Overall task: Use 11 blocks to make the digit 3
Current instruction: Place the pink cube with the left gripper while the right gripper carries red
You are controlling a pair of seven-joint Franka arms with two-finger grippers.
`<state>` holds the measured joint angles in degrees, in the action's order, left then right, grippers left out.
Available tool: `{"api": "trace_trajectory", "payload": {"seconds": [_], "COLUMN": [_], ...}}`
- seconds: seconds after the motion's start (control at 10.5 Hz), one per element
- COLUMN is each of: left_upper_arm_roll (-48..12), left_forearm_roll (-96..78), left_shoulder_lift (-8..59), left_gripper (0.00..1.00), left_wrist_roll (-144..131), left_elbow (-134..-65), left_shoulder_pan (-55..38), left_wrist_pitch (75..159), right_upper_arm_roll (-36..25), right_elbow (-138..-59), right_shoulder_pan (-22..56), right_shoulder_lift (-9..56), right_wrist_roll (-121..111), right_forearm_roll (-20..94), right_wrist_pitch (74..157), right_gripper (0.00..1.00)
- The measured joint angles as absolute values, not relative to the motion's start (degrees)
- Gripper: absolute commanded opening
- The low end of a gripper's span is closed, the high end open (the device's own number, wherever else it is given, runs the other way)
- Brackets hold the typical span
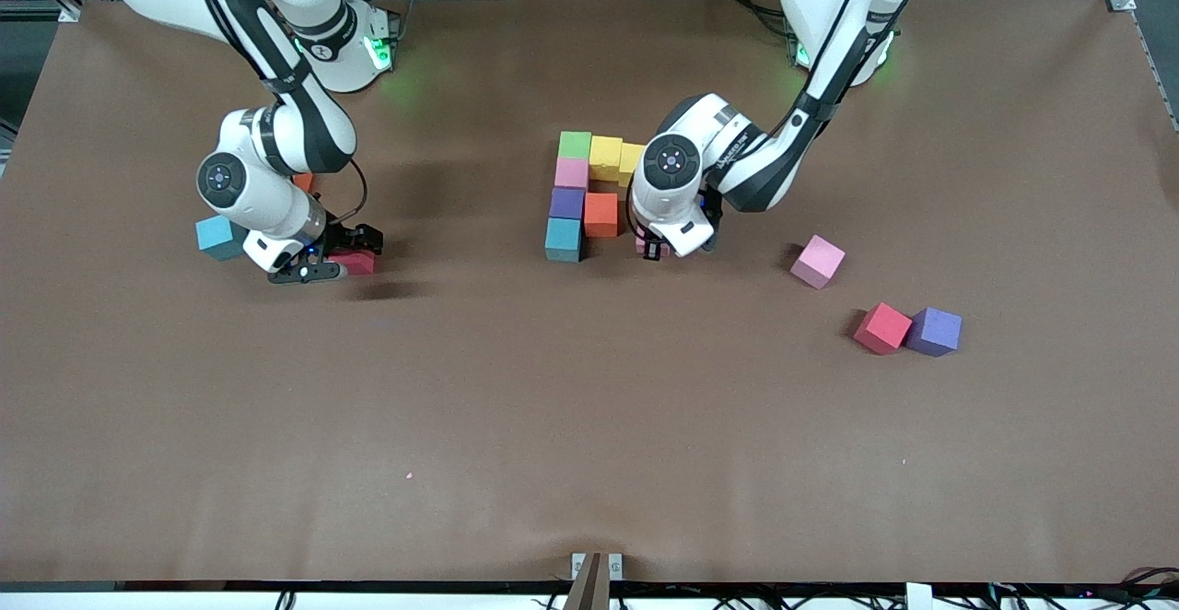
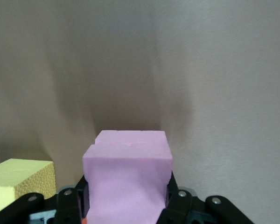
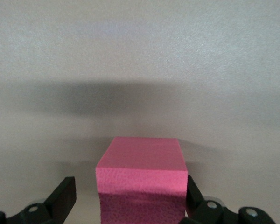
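The left gripper (image 1: pixel 656 249) is low at the partly built figure near the middle of the table, its jaws closed narrowly on a pink block (image 2: pixel 127 179). In the left wrist view that block sits squarely between the black fingers (image 2: pixel 177 198), which press both its sides, and a yellow block (image 2: pixel 21 179) shows just beside it. In the front view the held block is almost wholly hidden under the wrist, next to the orange block (image 1: pixel 601 214).

The figure so far has a column of four touching cubes: a green block (image 1: pixel 575 145) farthest from the front camera, then a second pink block (image 1: pixel 571 172), a purple block (image 1: pixel 566 203) and a cyan block (image 1: pixel 563 239) nearest the camera. Two yellow cubes run from the green one toward the left arm's end, and the orange one touches the purple one on that same side.

The right gripper (image 1: pixel 324 264) is down at the table toward the right arm's end, jaws spread wide around a red block (image 3: pixel 141 179). In the right wrist view the block lies between the two fingers (image 3: pixel 63 196), with a clear gap on one side. Another cyan block (image 1: pixel 219 237) lies near that wrist.

Toward the left arm's end, a loose pink block (image 1: pixel 818 261) lies alone, and nearer the camera a second red block (image 1: pixel 882 327) touches a second purple block (image 1: pixel 935 331).
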<state>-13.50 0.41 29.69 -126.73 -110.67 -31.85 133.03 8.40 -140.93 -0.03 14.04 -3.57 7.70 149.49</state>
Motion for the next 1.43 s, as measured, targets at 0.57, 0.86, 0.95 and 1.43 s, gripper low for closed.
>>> {"api": "trace_trajectory", "payload": {"seconds": [0.57, 0.86, 0.95, 1.43], "left_upper_arm_roll": [-14.14, -14.16, -14.13, -14.05], "left_forearm_roll": [0.72, 3.19, 3.22, 4.47], "left_shoulder_lift": [28.76, 28.20, 27.90, 26.08], "left_gripper": [0.07, 0.07, 0.08, 0.08], "left_wrist_roll": [-133.91, -138.19, -138.45, -138.48], "left_elbow": [-114.18, -115.15, -116.32, -119.90], "left_shoulder_pan": [-34.38, -35.51, -35.52, -35.46], "left_wrist_pitch": [138.90, 140.42, 142.68, 146.21], "right_upper_arm_roll": [8.44, 10.61, 11.29, 11.79], "right_elbow": [-140.83, -138.02, -135.99, -121.18], "right_shoulder_pan": [-0.05, 0.32, 1.87, 14.26], "right_shoulder_lift": [14.07, 12.71, 11.87, 15.33], "right_wrist_roll": [-6.32, -5.59, -2.88, 20.61], "right_forearm_roll": [7.70, 7.78, 7.83, 7.90], "right_wrist_pitch": [149.30, 146.88, 145.80, 138.51], "right_gripper": [0.22, 0.22, 0.21, 0.19]}}
